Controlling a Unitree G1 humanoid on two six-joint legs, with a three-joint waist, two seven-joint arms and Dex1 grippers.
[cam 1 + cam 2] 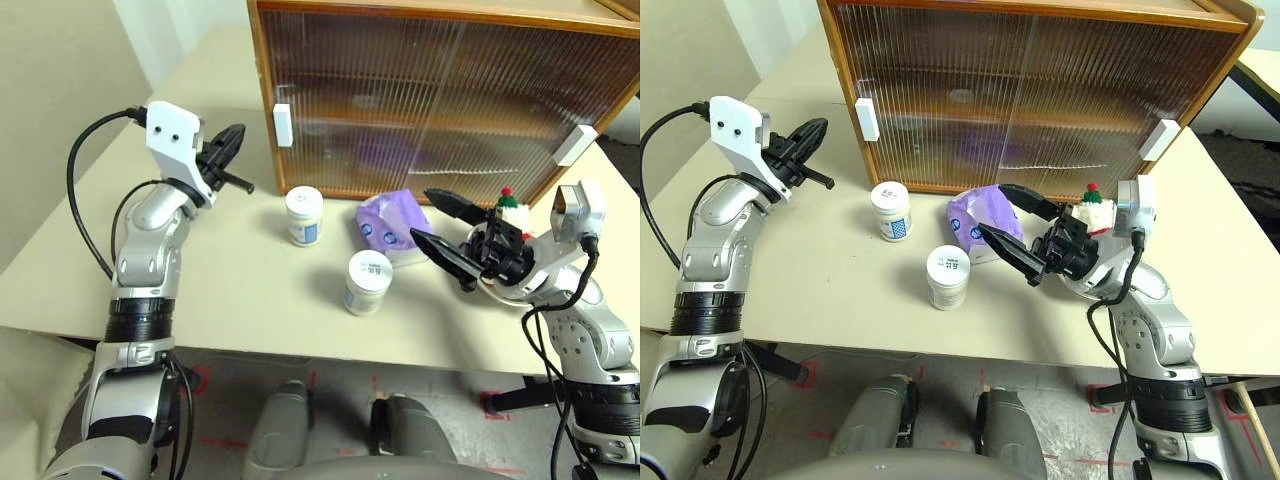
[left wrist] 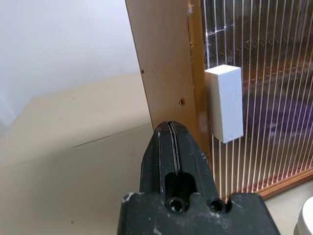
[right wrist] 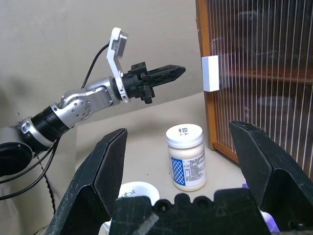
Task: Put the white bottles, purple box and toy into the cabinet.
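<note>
Two white bottles stand on the table — one just in front of the cabinet, the other nearer the table's front edge. One purple box lies beside them, touching the cabinet's base, and one toy sits behind the right gripper, whose fingers are spread wide and hold nothing. The left gripper is pinched shut and empty, near the cabinet's left corner. Both doors are closed, each with one white handle. The left wrist view shows that handle close up; the right wrist view takes in the left gripper — and both bottles.
</note>
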